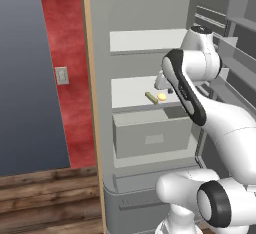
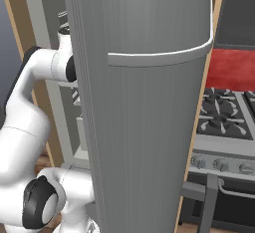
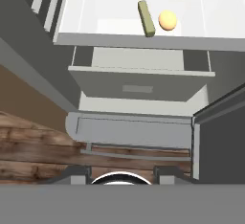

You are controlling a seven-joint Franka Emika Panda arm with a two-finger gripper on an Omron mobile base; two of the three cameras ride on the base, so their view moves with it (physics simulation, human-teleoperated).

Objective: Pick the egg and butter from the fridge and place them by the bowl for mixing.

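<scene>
The butter (image 3: 147, 18) and egg (image 3: 167, 20) lie just apart on the fridge (image 1: 150, 38) shelf above a grey drawer (image 3: 139, 82); the pincer (image 3: 123, 173) holds nothing, jaws parted.

fridge (image 1: 150, 58): open, shelves stacked inside, door (image 2: 144, 102) swung to the right
shelf (image 1: 130, 90): butter (image 1: 151, 97) and egg (image 1: 162, 97) laid on it near the front edge
butter: just left of the egg, apart
drawer (image 1: 150, 137): set directly below that shelf
stove (image 2: 226, 127): placed right of the fridge door
</scene>
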